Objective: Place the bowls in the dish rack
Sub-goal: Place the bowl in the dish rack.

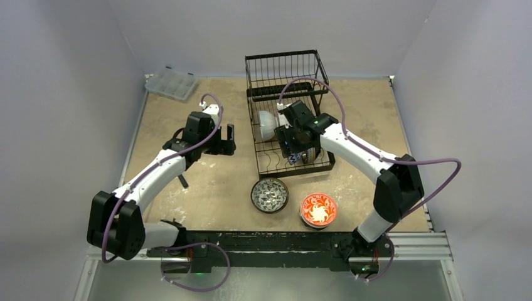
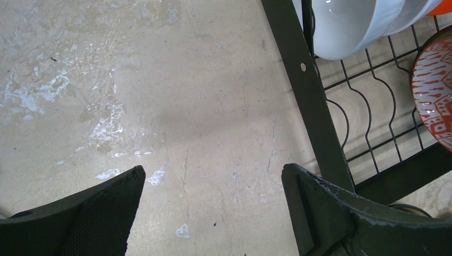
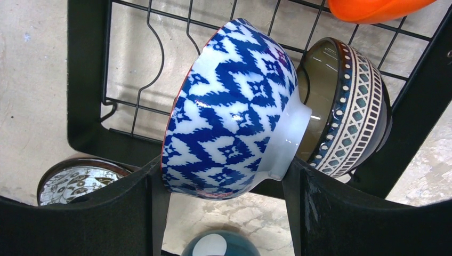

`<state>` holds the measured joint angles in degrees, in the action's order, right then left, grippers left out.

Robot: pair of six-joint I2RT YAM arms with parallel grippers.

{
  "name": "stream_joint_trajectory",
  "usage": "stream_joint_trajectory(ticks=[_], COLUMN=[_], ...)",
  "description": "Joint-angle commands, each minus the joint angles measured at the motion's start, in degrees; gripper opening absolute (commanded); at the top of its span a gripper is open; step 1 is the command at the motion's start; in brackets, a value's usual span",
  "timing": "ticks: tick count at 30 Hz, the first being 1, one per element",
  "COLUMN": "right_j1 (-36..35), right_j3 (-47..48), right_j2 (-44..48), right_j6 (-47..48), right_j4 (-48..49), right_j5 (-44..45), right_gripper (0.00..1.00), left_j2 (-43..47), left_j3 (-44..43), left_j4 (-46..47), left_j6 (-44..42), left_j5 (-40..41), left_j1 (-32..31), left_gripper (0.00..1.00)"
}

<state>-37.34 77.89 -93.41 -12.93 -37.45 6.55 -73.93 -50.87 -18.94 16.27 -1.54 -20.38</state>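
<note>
While right claw [image 3: 223, 169] grips blue bowl [image 3: 229, 106] at dish rack [image 3: 85, 80], left claw [image 2: 213, 172] wide, empty; several racked, 2 to go on counter [image 1: 219, 182]: grey bowl [image 1: 270, 195], red floral bowl [image 1: 319, 209].

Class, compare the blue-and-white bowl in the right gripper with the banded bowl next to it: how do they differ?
The blue-and-white bowl is covered in blue zigzags; the banded bowl wears a cream-and-teal band under a dotted rim. The blue-and-white bowl is clamped by the right gripper; the banded bowl rests ungripped in the dish rack. Both are tipped on edge.
</note>
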Motion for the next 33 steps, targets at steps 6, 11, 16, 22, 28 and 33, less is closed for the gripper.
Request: stream_joint_trajectory(ticks=[6, 11, 16, 22, 28, 33], right_j1=[-0.8, -0.8, -0.8, -0.9, -0.9, -1.0], right_j3=[3.0, 2.0, 1.6, 1.3, 2.3, 2.7], right_j2=[-1.5, -2.5, -4.0, -4.5, -3.4, -2.2], right_j6=[0.6, 1.0, 1.0, 0.9, 0.9, 1.3], right_j4=[0.0, 0.5, 1.2, 1.4, 1.5, 1.6], right_j5=[2.1, 2.6, 2.3, 2.4, 2.9, 4.1], right_gripper=[0.00, 0.00, 0.00, 0.17, 0.39, 0.69], left_j2=[0.0, -0.1, -0.2, -0.4, -0.6, -0.7], left_j3=[-0.1, -0.1, -0.2, -0.3, -0.4, -0.4], left_j4=[1.6, 1.6, 1.6, 1.6, 1.7, 1.7], left_j6=[-0.5, -0.5, -0.5, -0.5, -0.5, -0.5], left_j5=[-1.1, -1.2, -1.2, -1.3, -1.4, -1.5], left_j1=[0.2, 0.2, 0.3, 0.2, 0.2, 0.2], left_gripper=[0.98, 0.97, 0.97, 0.97, 0.98, 0.98])
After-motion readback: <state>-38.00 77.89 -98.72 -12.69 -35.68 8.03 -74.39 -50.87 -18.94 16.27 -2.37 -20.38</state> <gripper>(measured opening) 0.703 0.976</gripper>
